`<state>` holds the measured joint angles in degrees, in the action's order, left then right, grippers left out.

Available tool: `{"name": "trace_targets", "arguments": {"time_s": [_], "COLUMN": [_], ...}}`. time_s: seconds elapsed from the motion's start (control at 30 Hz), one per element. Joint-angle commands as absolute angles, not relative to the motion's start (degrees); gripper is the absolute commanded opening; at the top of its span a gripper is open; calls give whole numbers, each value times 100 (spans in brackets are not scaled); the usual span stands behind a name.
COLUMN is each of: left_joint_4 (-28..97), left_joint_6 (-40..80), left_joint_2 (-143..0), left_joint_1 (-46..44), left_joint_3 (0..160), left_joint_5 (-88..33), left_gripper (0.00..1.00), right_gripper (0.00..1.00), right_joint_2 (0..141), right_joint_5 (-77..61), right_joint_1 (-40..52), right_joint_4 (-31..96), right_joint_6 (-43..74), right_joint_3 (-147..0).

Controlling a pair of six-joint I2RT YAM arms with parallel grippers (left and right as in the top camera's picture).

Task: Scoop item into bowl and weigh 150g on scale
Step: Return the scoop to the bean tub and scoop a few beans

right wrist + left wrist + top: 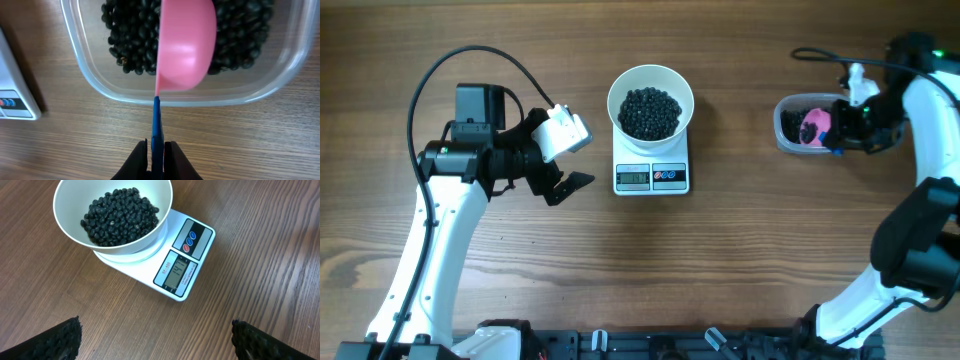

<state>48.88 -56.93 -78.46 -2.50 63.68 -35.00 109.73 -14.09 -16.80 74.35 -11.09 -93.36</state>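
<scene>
The white bowl stands on the small white scale, holding a dark heap of black beans; the left wrist view shows the bowl and the scale with its display lit. My left gripper hovers left of the scale, open and empty, its fingertips wide apart. My right gripper is shut on the blue handle of a pink scoop, whose cup is tilted over the beans in a clear tub at the far right.
The scale's corner shows at the left of the right wrist view. Bare wooden tabletop lies between the scale and the tub and across the front. A black cable loops above the left arm.
</scene>
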Motion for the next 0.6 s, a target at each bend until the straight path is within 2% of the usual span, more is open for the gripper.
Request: {"name": "trace_targets", "arguments": {"time_s": [0.0,0.37,0.57], "left_joint_4": [4893,4893,4893], "left_joint_6": [-5811,-5811,-5811], "left_joint_2": [-7878,-7878,-7878], "left_joint_1": [-222,-222,-222], "left_joint_3": [6357,6357,6357], "left_joint_5": [-3527,-3527,-3527], "left_gripper": [100,100,100], "right_gripper": [4,4,4], "right_joint_2": [10838,10075,10064], "right_joint_5": [-2324,-4853,-4960], "right_joint_1": [-1929,-2069,-1420], "right_joint_4": [7417,7424,7284], "right_joint_6": [-1546,-1909,-1741], "right_joint_3": [-9620,-9730,-9730]}}
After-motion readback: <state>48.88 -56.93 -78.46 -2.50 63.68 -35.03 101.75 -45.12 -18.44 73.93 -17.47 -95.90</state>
